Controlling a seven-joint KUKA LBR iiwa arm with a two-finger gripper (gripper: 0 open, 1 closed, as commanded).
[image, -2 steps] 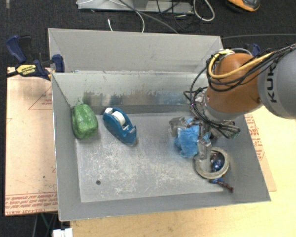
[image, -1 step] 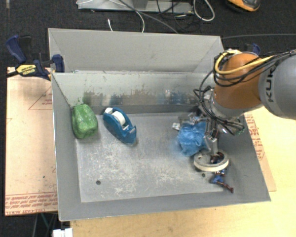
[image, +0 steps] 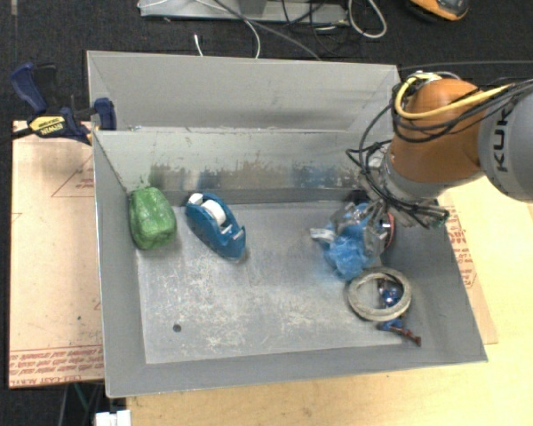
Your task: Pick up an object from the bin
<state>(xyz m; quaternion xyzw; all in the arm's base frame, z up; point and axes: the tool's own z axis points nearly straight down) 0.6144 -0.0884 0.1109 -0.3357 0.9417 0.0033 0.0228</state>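
My gripper is low at the right of the bin, under the orange wrist cover, right over a crumpled blue cloth-like thing. Its metal parts touch or overlap the top of that blue thing. Just in front lies a roll of clear tape flat on the floor, with a small blue piece inside its ring. A small dark red-tipped thing lies near the front right corner.
A blue tape dispenser lies at the back middle-left of the bin. A green lumpy sponge-like thing sits at the back left corner. The arm comes in over the right rim.
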